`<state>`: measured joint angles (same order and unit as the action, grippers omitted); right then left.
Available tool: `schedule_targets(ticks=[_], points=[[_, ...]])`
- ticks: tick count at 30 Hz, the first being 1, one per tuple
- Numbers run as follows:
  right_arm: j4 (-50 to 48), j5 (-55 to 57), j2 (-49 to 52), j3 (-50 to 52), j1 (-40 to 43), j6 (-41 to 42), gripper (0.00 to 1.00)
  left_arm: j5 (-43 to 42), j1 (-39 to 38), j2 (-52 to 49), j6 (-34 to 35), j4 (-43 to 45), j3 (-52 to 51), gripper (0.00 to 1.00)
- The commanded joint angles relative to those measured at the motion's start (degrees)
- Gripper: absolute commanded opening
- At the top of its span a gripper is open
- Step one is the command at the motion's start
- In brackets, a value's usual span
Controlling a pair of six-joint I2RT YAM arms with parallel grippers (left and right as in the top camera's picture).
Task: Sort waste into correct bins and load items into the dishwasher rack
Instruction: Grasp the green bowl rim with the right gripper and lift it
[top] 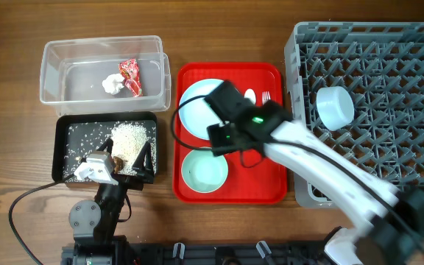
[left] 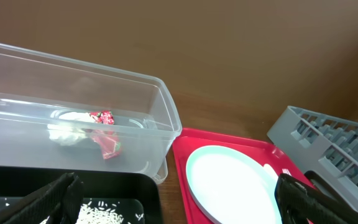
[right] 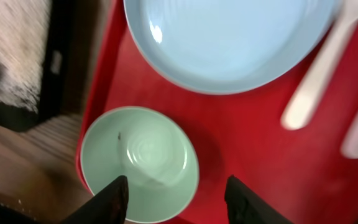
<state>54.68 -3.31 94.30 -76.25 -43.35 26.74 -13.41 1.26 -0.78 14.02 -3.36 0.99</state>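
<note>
Left gripper hovers over the black tray, left of the red tray. Fingers wide, empty, rice beneath. Judged parked clear of the other arm.

Right gripper hangs over the mint bowl at the red tray's near end. Fingers half open, empty, rim between them: apparently set for a rim pinch.

Plate, spoon and fork lie at its far end. Far-left of it, the clear tub holds wrapper and tissue. To its right, the rack holds a pale bowl.

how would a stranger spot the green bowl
Start at the red tray between the black tray and the grey rack. The mint-green bowl sits at the end nearest the robot, beside the flat light-blue plate. It is the tray's only green, deep dish.
</note>
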Motion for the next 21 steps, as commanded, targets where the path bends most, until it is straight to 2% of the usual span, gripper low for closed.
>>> schedule_targets(ticks=[1,7,9,11,13,18,21], points=[[0.0,-9.4,9.8,0.9,-0.2,3.4,0.46,-0.1,0.5,0.6,-0.1,0.3,-0.7,1.0],[-1.2,-9.4,18.3,0.9,-0.2,3.0,0.45,-0.1,0.5,0.6,-0.1,0.3,-0.7,1.0],[-1.3,-8.3,18.8,0.9,-0.2,3.2,0.36,-0.1,0.5,0.6,-0.1,0.3,-0.7,1.0],[-1.1,-8.1,18.4,0.9,-0.2,3.0,0.17,-0.1,0.5,0.6,-0.1,0.3,-0.7,1.0],[-0.9,-7.4,17.6,0.9,-0.2,3.0,0.06,-0.1,0.5,0.6,-0.1,0.3,-0.7,1.0],[2.3,1.1,13.7,0.9,-0.1,3.7,0.04,-0.1,0.5,0.6,-0.1,0.3,-0.7,1.0],[3.9,7.1,7.5,0.9,-0.1,3.3,0.04,-0.1,0.5,0.6,-0.1,0.3,-0.7,1.0]])
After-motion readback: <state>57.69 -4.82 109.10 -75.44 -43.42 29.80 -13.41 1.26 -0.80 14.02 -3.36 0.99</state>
